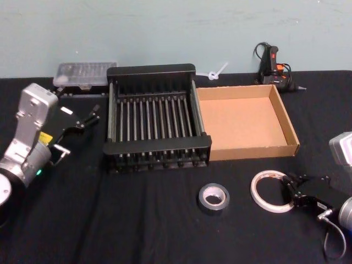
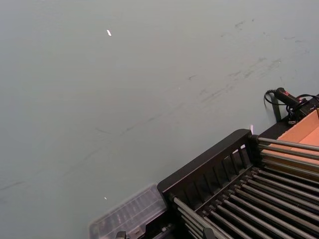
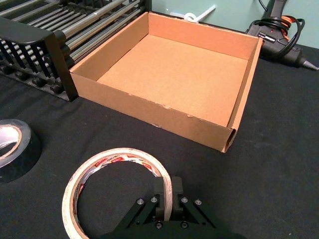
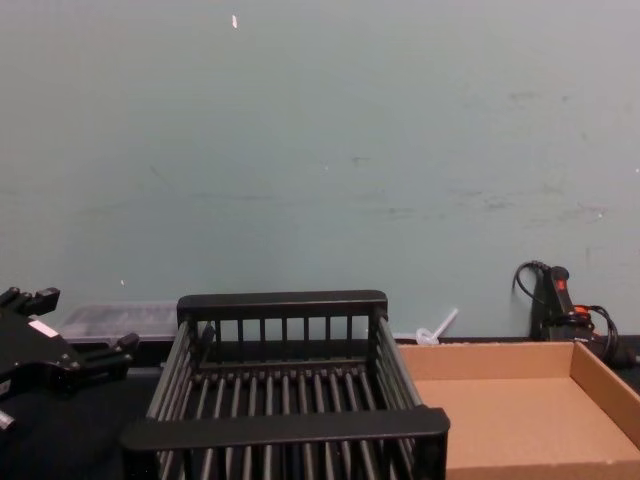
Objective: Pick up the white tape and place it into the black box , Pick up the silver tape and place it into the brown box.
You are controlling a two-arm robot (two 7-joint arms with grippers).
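Right gripper (image 1: 287, 186) low over the black tablecloth (image 1: 137, 220), at the near right of the head view. Its two fingers (image 3: 178, 188) straddle the rim of the white tape (image 3: 115, 164): one inside the ring, one outside, closed on the band. The tape lies flat on the cloth; the near part of its ring is cut off in the right wrist view and partly covered by the gripper in the head view. Reddish print shows on the inner core, too small to read.

Silver tape (image 1: 213, 198) lies flat on the cloth, near the white tape on the robot's left of it, apart from it and untouched. Only half of it falls inside the right wrist view.

Black box (image 1: 154, 118) and brown box (image 1: 245, 118) stand side by side behind the tapes, walls touching or nearly so; cannot tell which. Both look bare inside, though the chest view cuts off the near parts of both.

Left gripper (image 1: 88, 118) held up just beside the black box on the robot's left, fingers spread apart, nothing between them. In the chest view it is cut by the frame edge.

Behind the boxes: a clear plastic case (image 1: 85, 73), a glue gun (image 1: 273, 65) with cord, and a small white object, hard to make out
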